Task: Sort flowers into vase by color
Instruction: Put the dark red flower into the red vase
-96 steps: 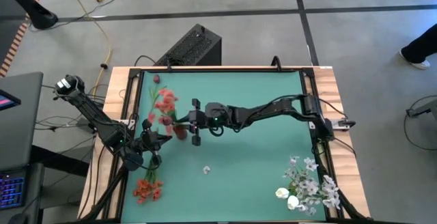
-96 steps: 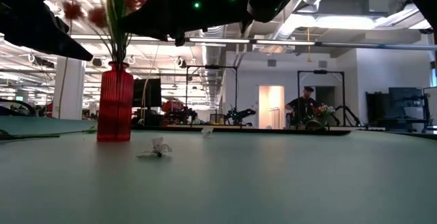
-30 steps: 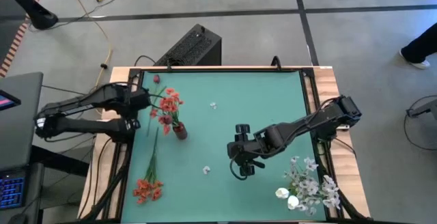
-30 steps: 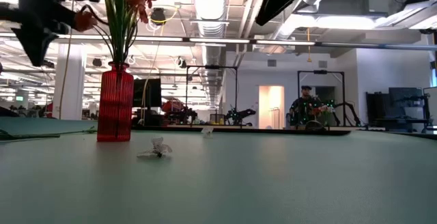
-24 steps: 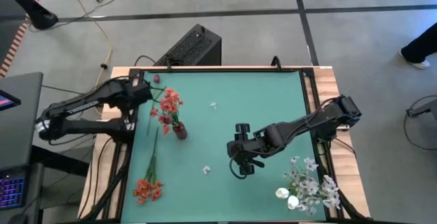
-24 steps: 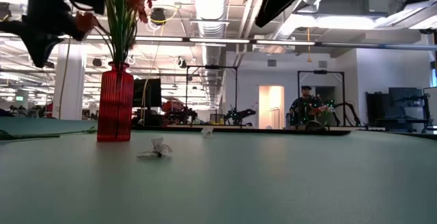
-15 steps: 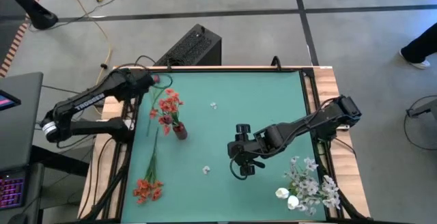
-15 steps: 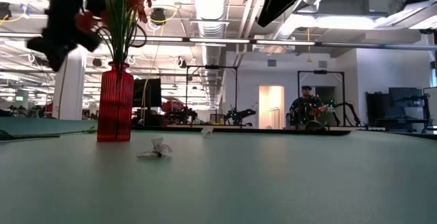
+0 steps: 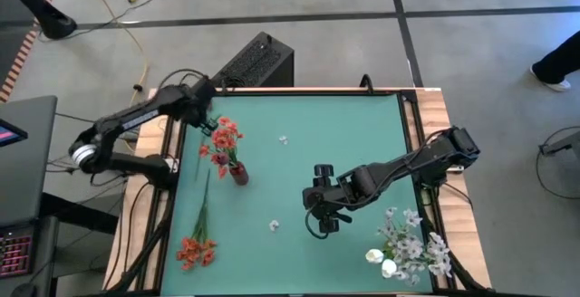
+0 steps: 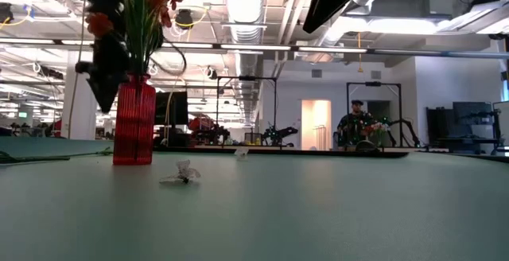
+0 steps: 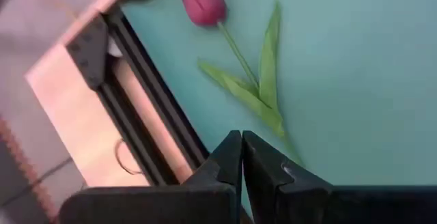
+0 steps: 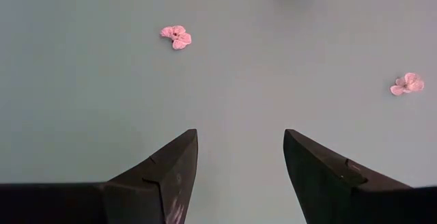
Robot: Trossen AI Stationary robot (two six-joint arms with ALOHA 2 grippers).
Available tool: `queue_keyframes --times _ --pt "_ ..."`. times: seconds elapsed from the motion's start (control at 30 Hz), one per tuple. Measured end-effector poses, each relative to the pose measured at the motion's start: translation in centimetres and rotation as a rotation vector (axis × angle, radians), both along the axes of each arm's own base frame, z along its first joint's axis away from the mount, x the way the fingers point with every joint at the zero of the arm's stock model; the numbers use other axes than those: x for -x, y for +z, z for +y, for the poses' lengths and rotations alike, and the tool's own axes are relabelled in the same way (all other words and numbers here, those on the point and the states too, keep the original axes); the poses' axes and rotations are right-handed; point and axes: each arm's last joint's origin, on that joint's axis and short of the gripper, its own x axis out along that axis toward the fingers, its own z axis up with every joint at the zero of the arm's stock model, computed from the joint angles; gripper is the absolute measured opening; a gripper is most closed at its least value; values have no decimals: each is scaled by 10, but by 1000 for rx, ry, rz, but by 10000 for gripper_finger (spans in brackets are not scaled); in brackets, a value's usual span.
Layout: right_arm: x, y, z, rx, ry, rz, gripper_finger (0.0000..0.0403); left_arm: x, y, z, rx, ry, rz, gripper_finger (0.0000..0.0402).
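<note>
A red vase stands left of the table's middle with orange-red flowers in it. A dark red bud on a green stem with leaves lies flat at the far left corner. My left gripper hangs shut above its stem, clear of the table. An orange-red cluster lies near the left front. White flowers lie at the front right. My right gripper hovers open over the table's middle with nothing between its fingers.
Loose white blossoms lie on the green mat. A black box stands on the floor behind the table's far edge. Wooden rails and black frame bars run along the table's left edge. A person shows far off in the room.
My left gripper, shut all the while, has swung from near the vase toward the far left corner, past the vase's flowers to the dark red bud, coming lower as it went. The right arm has drawn back from the vase.
</note>
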Motion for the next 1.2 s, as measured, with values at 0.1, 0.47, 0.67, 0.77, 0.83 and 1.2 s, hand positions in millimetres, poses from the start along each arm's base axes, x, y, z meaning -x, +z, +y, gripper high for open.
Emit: queue_keyframes --times 0.1,0.47,0.67,0.77,0.83,1.2 --pt "0 0 0 0 0 0 244 -6 -16 8 45 45 55 20" --pt "9 -14 13 16 44 34 244 -18 -68 20 195 99 121 168" --pt "14 -36 14 33 55 73 244 -11 -92 8 230 121 95 200" --pt "13 -38 14 27 52 59 244 -10 -99 3 224 131 69 201" --pt "12 -38 14 20 51 44 244 -10 -104 0 217 141 62 201" --pt "13 -36 34 63 104 -54 244 -18 -106 -8 220 127 23 118"
